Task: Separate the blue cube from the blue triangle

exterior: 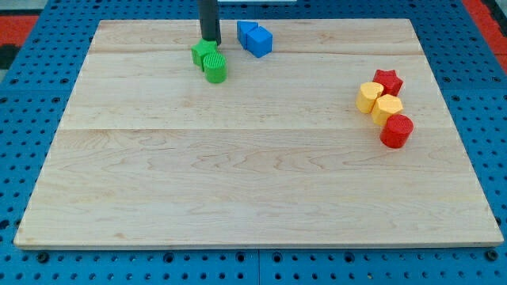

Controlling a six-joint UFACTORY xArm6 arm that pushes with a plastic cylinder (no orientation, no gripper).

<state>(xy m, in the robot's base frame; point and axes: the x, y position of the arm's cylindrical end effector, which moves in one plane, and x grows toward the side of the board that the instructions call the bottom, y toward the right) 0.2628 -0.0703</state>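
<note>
Two blue blocks touch each other near the view's top, a little left of centre: the blue triangle (246,32) on the left and the blue cube (260,42) on the right. My tip (210,40) is to their left, apart from them by a small gap. It stands just above a green star (203,52), touching or nearly touching it. A green cylinder (215,68) lies against the star's lower right.
The wooden board (253,182) lies on a blue pegboard. At the view's right is a cluster: a red star (388,81), a yellow block (367,97), a yellow hexagon (387,108) and a red cylinder (396,131).
</note>
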